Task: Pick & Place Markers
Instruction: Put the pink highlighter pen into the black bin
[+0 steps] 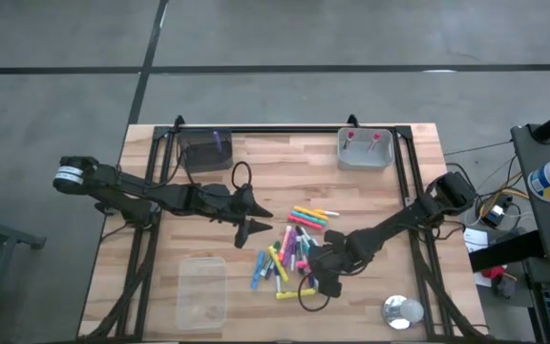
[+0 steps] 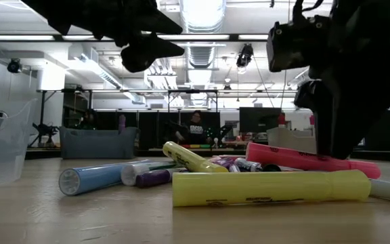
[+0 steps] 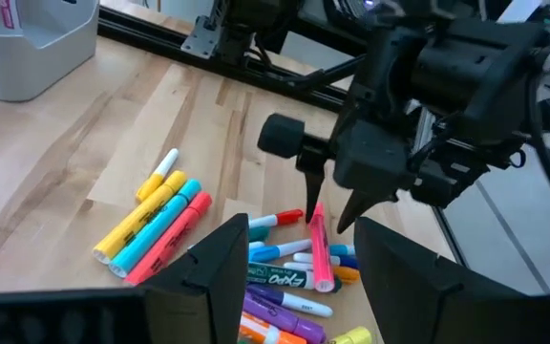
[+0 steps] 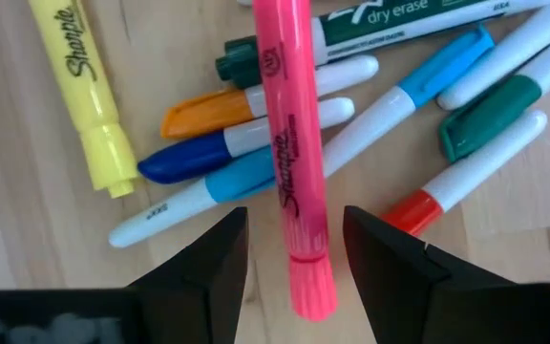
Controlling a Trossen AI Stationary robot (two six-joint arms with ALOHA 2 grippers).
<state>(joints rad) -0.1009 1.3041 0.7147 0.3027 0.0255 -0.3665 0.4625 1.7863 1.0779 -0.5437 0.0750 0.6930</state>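
Note:
A heap of markers [image 1: 289, 253] in mixed colours lies on the wooden table, right of its middle. A pink highlighter [image 4: 289, 182] rests across the top of several others. My right gripper [image 4: 294, 253] points steeply down over that highlighter's end. It is open, one finger on either side of the barrel, and it does not touch it; the left wrist view shows its tips [image 3: 332, 205] just above the pink highlighter [image 3: 321, 250]. My left gripper [image 1: 264, 220] hovers open, left of the heap, clear of the table.
A dark bin [image 1: 205, 150] with a purple marker stands at the far left. A grey bin [image 1: 365, 150] with red-capped markers stands at the far right. A clear tub [image 1: 201, 291] sits near the front edge, and a round metal object [image 1: 401, 311] at the front right.

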